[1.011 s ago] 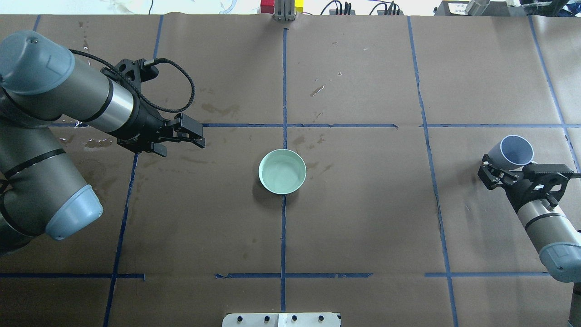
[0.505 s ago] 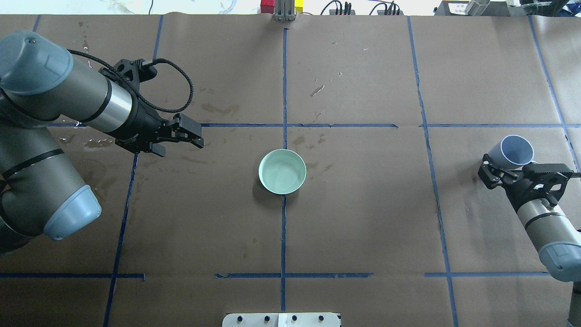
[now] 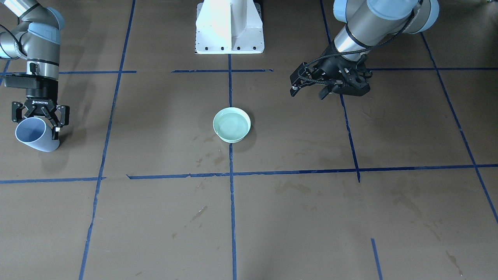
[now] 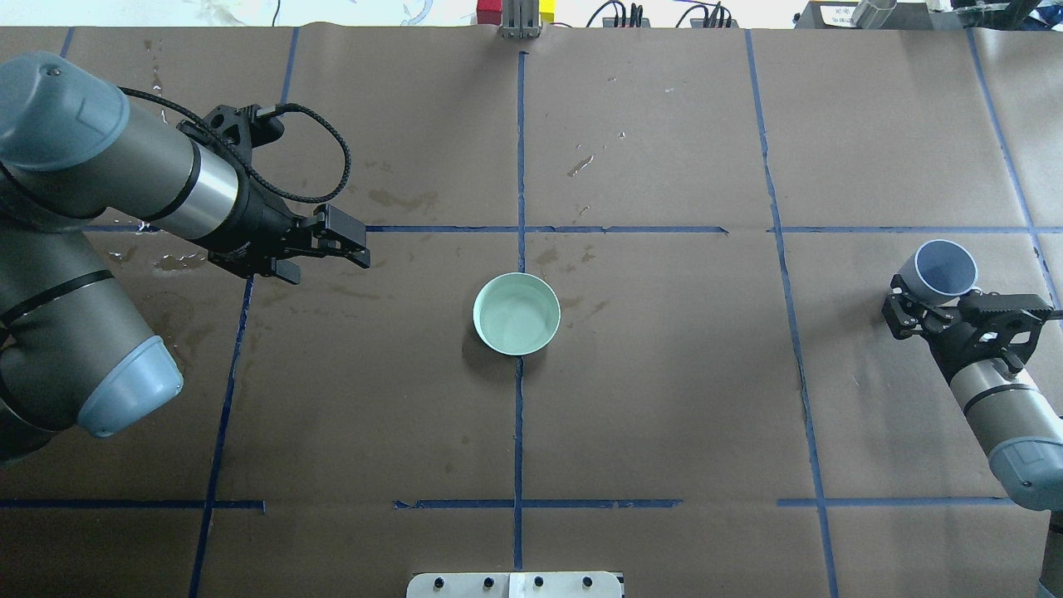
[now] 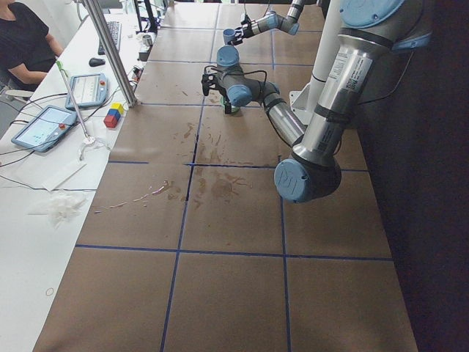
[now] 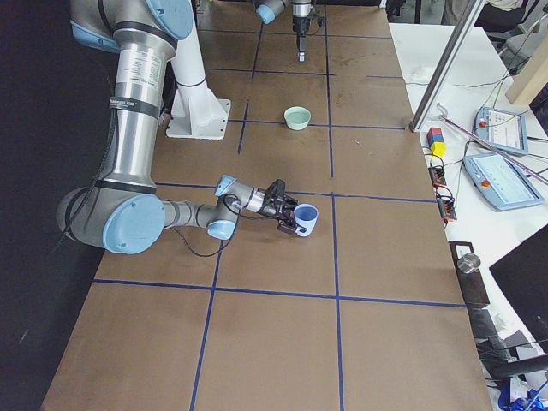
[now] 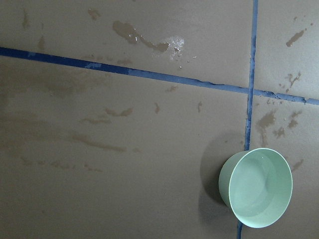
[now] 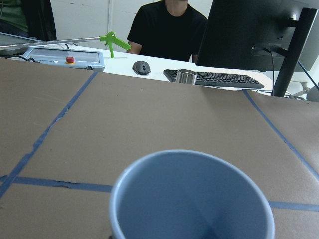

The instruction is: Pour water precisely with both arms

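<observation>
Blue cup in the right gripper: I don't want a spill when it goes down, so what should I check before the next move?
1. Grip: right gripper shut on blue cup: ok.
2. Cup upright: ok.
3. Cup empty: cannot tell, its bottom is out of view.
4. The bowl stands apart from the cup: ok.
5. The left gripper open and empty: ok.

Table [image 4: 664, 399] covered in brown paper, gridded with blue tape lines [image 4: 519, 432]. Dark blotchy stains [image 7: 149, 44] lie beside one tape line. White bolted pedestal [image 3: 229, 27] stands at one long edge. Adjoining white desk carries keyboard [image 8: 214, 78], mouse [image 8: 141, 67], metal cylinder [image 8: 187, 76], monitor [image 8: 249, 30], green grabber tool [image 8: 115, 41], two pendants [image 6: 498, 181] and coloured blocks [image 6: 436, 141]. One person in black shirt [image 8: 167, 27] is seated behind it.
</observation>
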{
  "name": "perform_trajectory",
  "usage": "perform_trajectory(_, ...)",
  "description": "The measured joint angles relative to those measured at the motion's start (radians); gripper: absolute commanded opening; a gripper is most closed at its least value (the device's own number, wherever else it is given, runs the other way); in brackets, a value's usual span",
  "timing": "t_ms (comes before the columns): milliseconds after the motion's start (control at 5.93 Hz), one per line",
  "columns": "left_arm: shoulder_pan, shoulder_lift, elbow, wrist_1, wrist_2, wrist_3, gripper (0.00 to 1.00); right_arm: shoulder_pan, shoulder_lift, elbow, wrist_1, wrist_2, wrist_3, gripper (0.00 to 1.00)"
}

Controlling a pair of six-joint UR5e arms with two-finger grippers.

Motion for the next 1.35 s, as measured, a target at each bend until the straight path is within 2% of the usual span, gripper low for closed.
perform_trajectory(337, -0.001, 0.010, -0.008, 0.000, 0.000, 0.000, 1.00, 0.022, 0.004, 0.015, -0.004, -0.006, -0.099, 0.17)
perform_trajectory(674, -0.001, 0.030, -0.013, 0.000, 0.000, 0.000, 1.00, 0.023, 0.020, 0.087, -0.009, -0.002, -0.189, 0.14)
perform_trajectory(1011, -0.001, 0.038, -0.014, 0.000, -0.001, 0.001, 1.00, 0.018, 0.104, 0.133, -0.045, 0.005, -0.242, 0.15)
perform_trajectory(1348, -0.001, 0.055, -0.020, -0.001, -0.001, 0.002, 1.00, -0.014, 0.215, 0.192, -0.195, 0.004, -0.247, 0.15)
